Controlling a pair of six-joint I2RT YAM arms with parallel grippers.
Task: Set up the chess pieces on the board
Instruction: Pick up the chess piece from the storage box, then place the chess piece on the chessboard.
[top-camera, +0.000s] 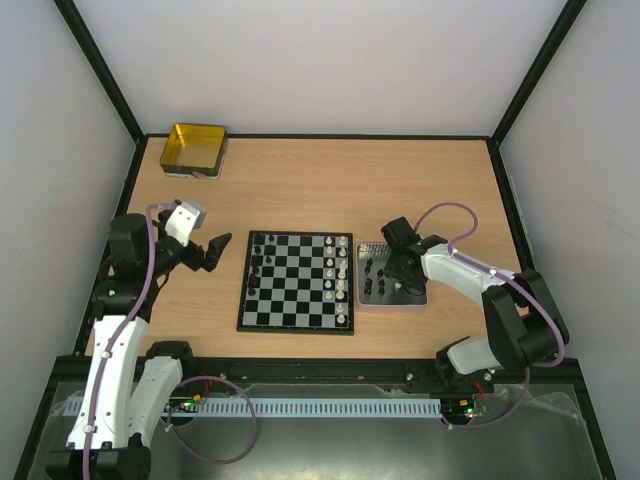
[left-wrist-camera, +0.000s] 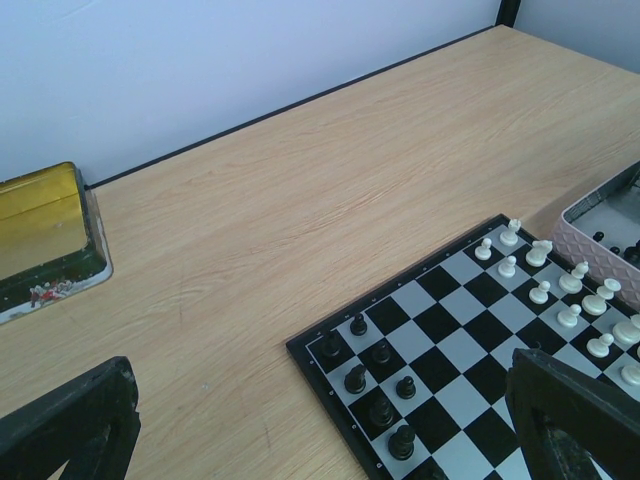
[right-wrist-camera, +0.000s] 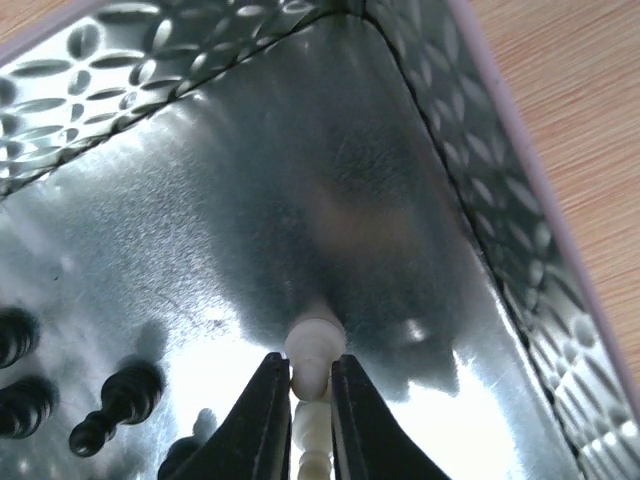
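**Operator:** From above, where do my arms stand?

**Spotter:** Your left gripper (top-camera: 215, 252) hangs spread wide just off the board (top-camera: 296, 322), at its 9 o'clock. I'd judge it is parked out of the way. Your right gripper (top-camera: 402, 280) is down in the metal tray (top-camera: 392, 303) at the board's 3 o'clock, where the loose black pieces (top-camera: 375, 268) lie.

**Operator:** And the left wrist view?

**Spotter:** Your fingers (left-wrist-camera: 70, 430) are far apart with nothing between them. The board sits toward 4 o'clock, with white pieces (left-wrist-camera: 560, 290) along its far side and placed black pieces (left-wrist-camera: 380, 385) nearer.

**Operator:** The right wrist?

**Spotter:** You're pinching a white piece (right-wrist-camera: 314, 345) right at the fingertips, its base poking out toward 12 o'clock. That grip looks meant for lifting it off the tray floor. The loose black pieces lie at 8 o'clock
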